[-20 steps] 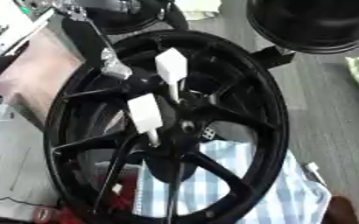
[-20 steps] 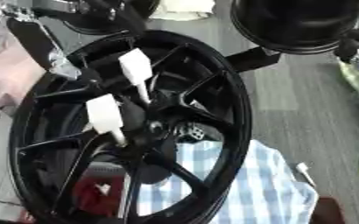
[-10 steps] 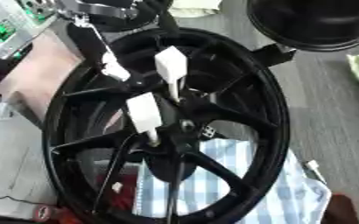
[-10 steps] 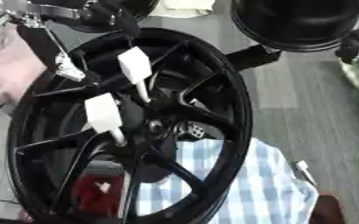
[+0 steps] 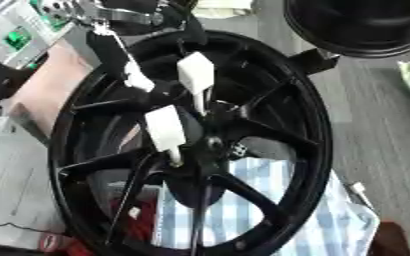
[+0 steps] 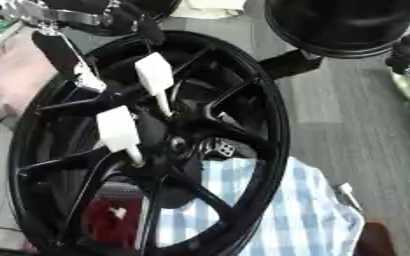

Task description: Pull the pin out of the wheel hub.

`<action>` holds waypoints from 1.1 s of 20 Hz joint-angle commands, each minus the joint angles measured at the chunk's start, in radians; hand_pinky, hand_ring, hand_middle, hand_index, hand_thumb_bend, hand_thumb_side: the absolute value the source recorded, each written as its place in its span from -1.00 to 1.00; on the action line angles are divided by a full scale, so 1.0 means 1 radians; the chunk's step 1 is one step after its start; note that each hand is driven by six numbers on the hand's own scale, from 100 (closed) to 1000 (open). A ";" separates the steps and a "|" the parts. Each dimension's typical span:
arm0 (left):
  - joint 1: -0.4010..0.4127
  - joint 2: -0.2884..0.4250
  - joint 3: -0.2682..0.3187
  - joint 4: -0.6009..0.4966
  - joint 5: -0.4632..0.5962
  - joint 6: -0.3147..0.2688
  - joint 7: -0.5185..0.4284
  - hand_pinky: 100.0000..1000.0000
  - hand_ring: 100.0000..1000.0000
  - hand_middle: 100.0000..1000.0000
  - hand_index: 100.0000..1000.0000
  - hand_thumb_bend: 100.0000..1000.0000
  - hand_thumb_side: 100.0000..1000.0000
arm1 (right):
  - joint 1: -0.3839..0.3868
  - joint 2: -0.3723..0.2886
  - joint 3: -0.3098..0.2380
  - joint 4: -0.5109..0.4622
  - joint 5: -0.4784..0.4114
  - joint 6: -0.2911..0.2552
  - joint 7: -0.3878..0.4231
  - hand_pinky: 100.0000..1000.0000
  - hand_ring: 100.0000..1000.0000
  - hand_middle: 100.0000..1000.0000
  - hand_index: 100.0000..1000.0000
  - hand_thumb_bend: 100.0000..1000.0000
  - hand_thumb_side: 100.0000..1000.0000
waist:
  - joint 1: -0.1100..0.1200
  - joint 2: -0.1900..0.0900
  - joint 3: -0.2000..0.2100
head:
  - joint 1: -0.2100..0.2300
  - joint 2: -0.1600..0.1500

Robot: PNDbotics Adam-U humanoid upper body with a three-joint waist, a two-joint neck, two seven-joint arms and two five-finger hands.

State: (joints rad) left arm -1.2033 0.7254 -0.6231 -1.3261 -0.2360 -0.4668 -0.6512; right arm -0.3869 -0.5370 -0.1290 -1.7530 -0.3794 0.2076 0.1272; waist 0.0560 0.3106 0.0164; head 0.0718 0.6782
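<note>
A black spoked wheel (image 5: 305,125) fills both views, tilted, with its hub (image 5: 210,145) near the middle. Two pins with white cube-shaped handles stick out of the hub area: the upper pin (image 5: 195,75) and the lower pin (image 5: 165,129), both with thin stems running down towards the hub. My left hand (image 5: 114,50) comes in from the upper left, black with a white tip (image 5: 138,82). It reaches between the spokes just left of the upper pin, and it does not touch the pin. My right hand shows at the right edge of the right eye view.
A blue and white checked cloth (image 5: 287,210) lies under the wheel's lower right. Something red (image 6: 112,220) shows through the lower spokes. A large black dome (image 5: 357,25) stands at the top right, and my left arm with green lights (image 5: 16,37) at the top left.
My left hand has moved down and right, further between the spokes towards the upper pin. Both pins stand where they were.
</note>
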 commanded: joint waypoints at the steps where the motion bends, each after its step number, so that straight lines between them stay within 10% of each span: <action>1: -0.030 0.007 0.018 0.002 0.012 -0.253 -0.256 0.74 0.86 0.73 0.85 -0.34 -0.13 | -0.012 -0.025 -0.008 -0.010 0.004 0.000 0.001 0.72 0.40 0.38 0.34 -0.46 -0.68 | -0.002 -0.014 -0.001 | 0.004 -0.014; 22: -0.036 -0.022 0.011 0.061 -0.019 -0.290 -0.256 0.70 0.83 0.70 0.79 -0.38 -0.15 | -0.013 -0.021 -0.004 -0.011 0.004 0.007 0.010 0.72 0.40 0.39 0.34 -0.47 -0.67 | 0.002 -0.003 -0.007 | -0.006 -0.052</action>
State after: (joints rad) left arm -1.2148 0.6887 -0.6243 -1.2637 -0.2518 -0.4805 -0.6375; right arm -0.3870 -0.5365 -0.1288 -1.7530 -0.3771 0.2155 0.1356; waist 0.0599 0.3248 0.0110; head 0.0665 0.6393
